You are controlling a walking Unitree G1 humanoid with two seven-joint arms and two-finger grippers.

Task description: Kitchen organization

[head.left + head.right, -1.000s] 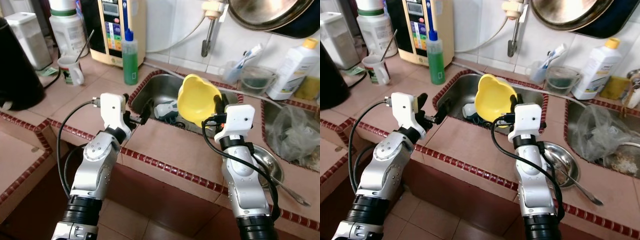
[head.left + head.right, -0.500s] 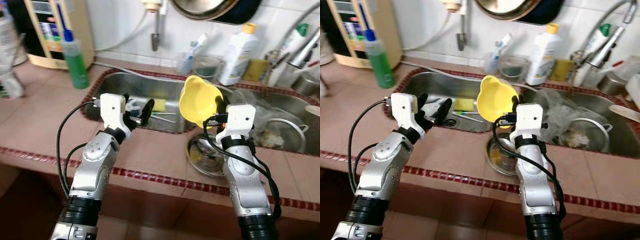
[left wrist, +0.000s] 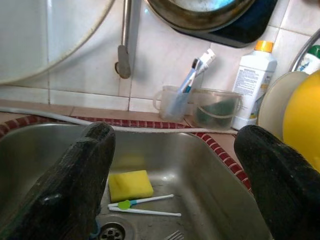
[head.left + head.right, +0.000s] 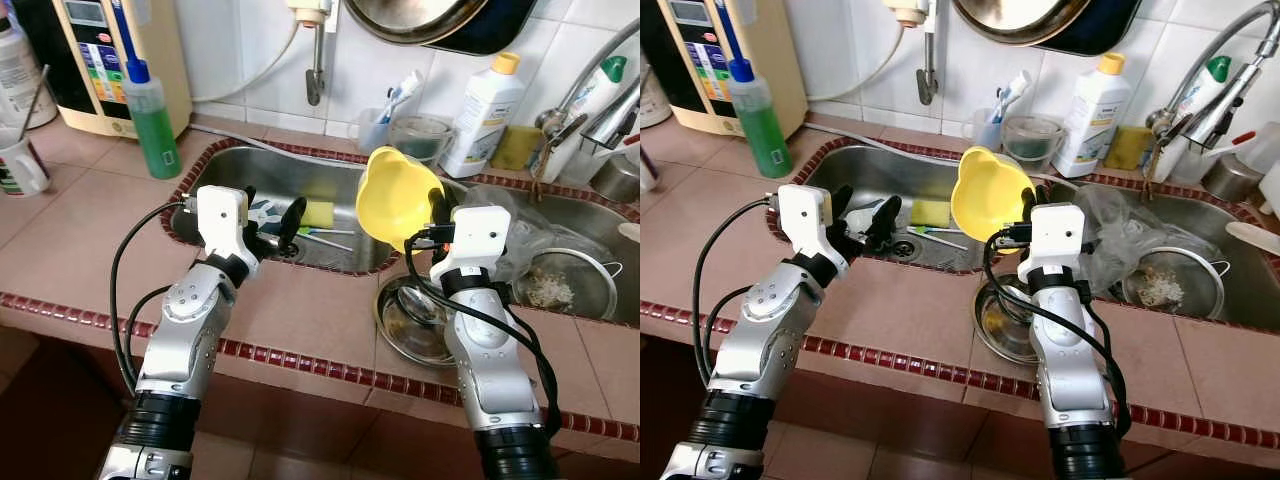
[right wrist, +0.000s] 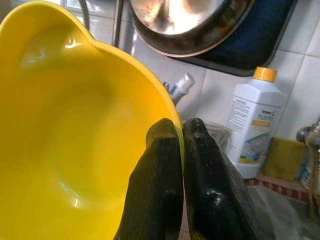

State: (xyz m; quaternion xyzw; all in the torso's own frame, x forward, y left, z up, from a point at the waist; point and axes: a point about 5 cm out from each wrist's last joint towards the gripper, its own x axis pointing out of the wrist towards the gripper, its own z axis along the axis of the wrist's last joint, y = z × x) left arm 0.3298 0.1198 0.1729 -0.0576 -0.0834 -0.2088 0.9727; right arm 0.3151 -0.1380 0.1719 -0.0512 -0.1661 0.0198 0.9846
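**Robot turns to the right along the bench, yellow bowl carried with it**

The big change is in the camera, not in the things. Compared with 1 second ago, the whole scene has slid to the left: the green soap bottle (image 4: 156,118) is now at 10 o'clock, and the tap (image 4: 1220,85) and the second sink basin with a metal strainer (image 4: 1172,283) have come into view at 3 o'clock. So the robot has turned or stepped to its right, and the picture is now steadier than half a second ago.

The right gripper (image 5: 181,150) keeps the same hold: its fingers (image 5: 159,185) are pressed together on the rim of the yellow bowl (image 4: 397,196), one inside the wall and one outside. The bowl stays raised at 12 o'clock, above the tiled divider between the 2 basins, tilted with its opening toward the robot.

The left gripper (image 4: 283,222) hovers over the near edge of the left sink (image 4: 225,170), fingers (image 3: 87,170) wide apart and holding nothing. Below it lie a yellow sponge (image 3: 130,184) and 2 white sticks (image 3: 142,205) near the drain.

A steel bowl (image 4: 415,325) sits on the bench (image 4: 310,310) just under the right arm.

For the task, I judge the bowl is still in transit, with no place reached yet.
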